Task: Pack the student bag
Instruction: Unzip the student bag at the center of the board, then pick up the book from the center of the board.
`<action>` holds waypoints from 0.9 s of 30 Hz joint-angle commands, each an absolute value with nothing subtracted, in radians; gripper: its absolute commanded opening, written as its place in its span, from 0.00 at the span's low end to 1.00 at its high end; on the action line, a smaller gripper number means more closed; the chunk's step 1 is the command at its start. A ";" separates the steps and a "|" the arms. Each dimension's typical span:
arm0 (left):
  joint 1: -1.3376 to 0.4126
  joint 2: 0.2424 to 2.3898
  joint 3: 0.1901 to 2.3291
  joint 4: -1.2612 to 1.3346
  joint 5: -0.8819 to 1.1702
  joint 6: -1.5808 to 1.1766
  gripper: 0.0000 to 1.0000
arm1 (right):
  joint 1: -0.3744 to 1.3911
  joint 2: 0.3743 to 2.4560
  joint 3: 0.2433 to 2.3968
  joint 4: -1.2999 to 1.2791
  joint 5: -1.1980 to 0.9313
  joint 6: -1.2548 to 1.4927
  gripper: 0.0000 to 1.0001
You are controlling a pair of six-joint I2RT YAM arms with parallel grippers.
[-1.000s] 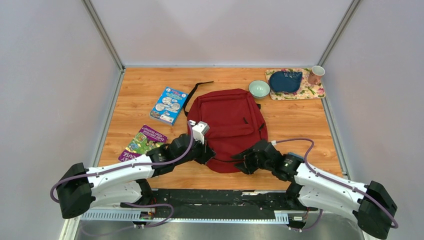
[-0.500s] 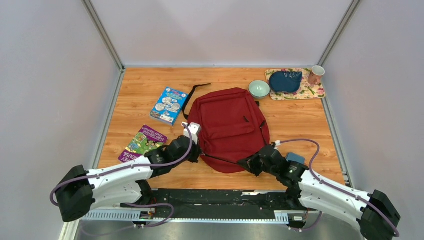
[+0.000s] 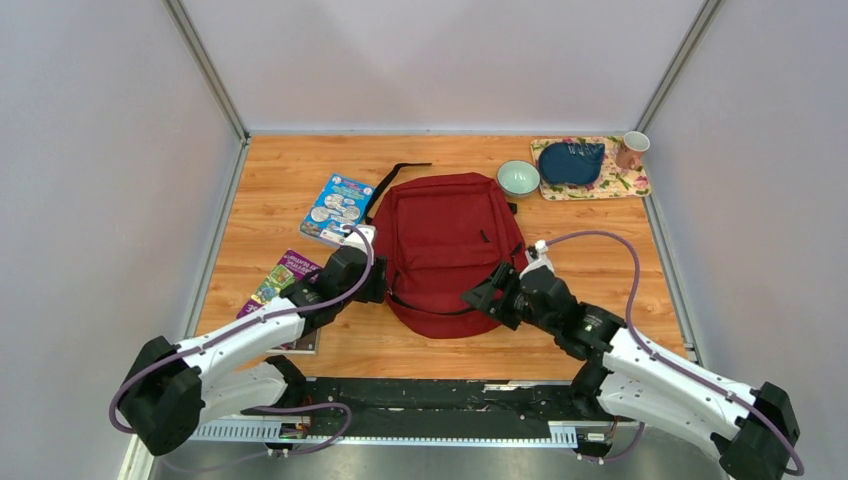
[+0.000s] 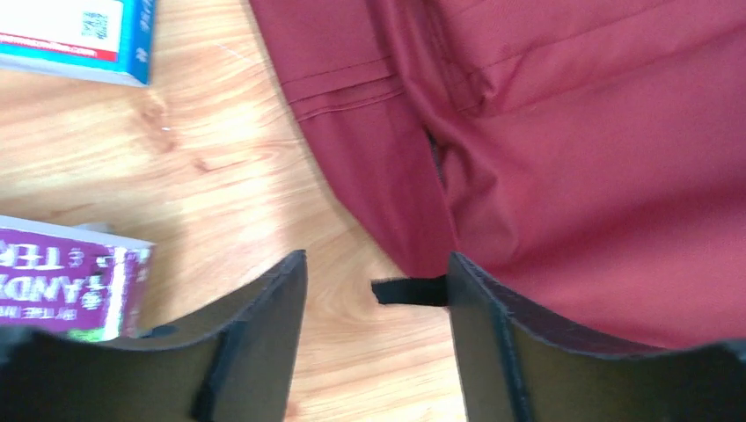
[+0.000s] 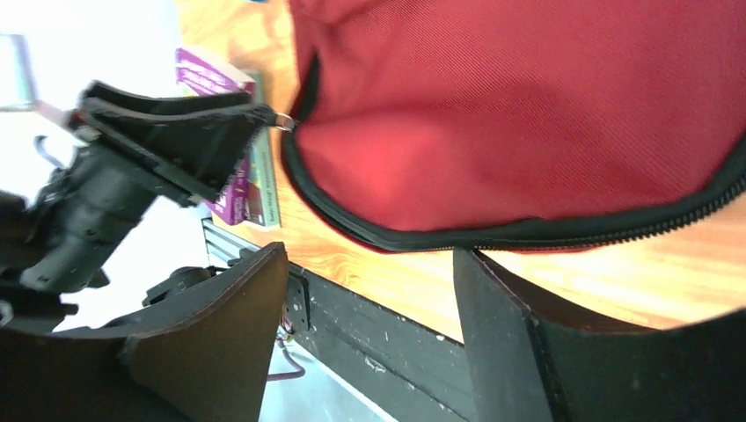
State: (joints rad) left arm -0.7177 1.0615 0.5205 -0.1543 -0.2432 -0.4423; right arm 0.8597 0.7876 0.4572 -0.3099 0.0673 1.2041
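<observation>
The student bag [image 3: 445,240] lies flat in the middle of the table, dark red, with a black zipper [image 5: 528,230] curving along its near edge. My left gripper [image 3: 377,287] stands open at the bag's near left edge. A short black strap end [image 4: 409,291] sticks out between its fingers, and nothing is gripped there. My right gripper [image 3: 478,298] is open at the near right edge, low over the table front, and it is empty. In the left wrist view the bag [image 4: 572,158] fills the right side, and the left gripper [image 4: 376,294] is over bare wood.
A blue book [image 3: 337,208] lies left of the bag, and a purple book [image 3: 285,280] sits partly under my left arm. At the back right are a pale green bowl [image 3: 518,177] and a floral tray [image 3: 625,185] with a blue plate [image 3: 570,160] and a cup [image 3: 631,149].
Both grippers have opened and let go of the bag's near edge. The bag has shifted slightly away from the arms. My left gripper has moved further along the bag's left side.
</observation>
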 commanded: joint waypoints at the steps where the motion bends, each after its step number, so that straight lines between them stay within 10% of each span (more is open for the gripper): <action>1: -0.700 0.982 0.563 -0.252 -0.282 -0.416 0.73 | 0.854 0.714 0.560 -0.385 0.153 0.962 0.73; 11: -0.655 0.802 0.618 -0.414 -0.455 -0.385 0.86 | 0.854 0.751 0.652 -0.310 0.069 0.850 0.74; 27: -0.138 0.565 0.479 -0.601 -0.261 -0.598 0.87 | 0.854 1.593 1.225 -0.328 -0.402 0.581 0.73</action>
State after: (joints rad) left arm -0.2401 0.6056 0.5014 -0.5594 -0.3687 -0.5526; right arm 0.8551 1.4288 1.0779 -0.3363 -0.2302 0.6643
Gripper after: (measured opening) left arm 0.862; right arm 0.738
